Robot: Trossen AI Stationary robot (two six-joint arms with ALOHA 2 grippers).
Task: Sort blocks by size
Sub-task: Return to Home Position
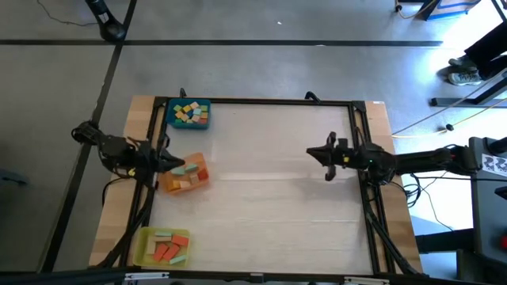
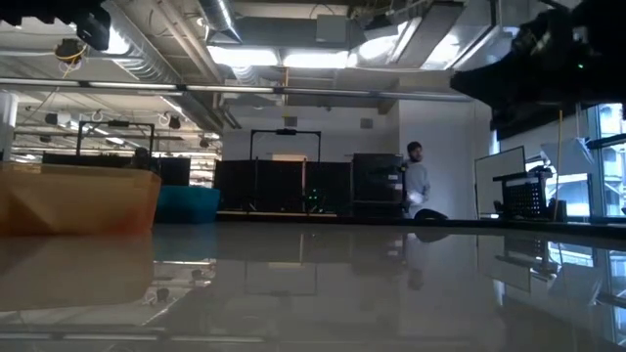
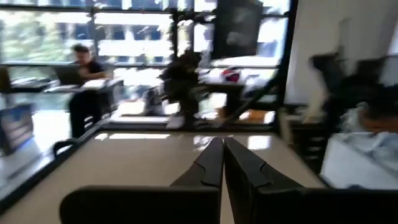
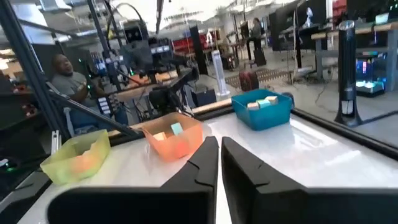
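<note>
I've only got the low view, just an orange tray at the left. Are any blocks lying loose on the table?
Observer: None that the high view shows; the blocks lie in the blue tray, orange tray and yellow tray.
Operator: Where's the left gripper?
Observer: The left gripper is shut and empty, above the orange tray's edge.
Operator: And the right?
Observer: The right gripper is shut above bare table, holding nothing.

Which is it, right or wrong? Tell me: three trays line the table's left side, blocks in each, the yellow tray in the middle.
One error: the orange tray is in the middle, between the blue tray and the yellow tray; the high view shows it. The rest holds: blocks lie in each.
</note>
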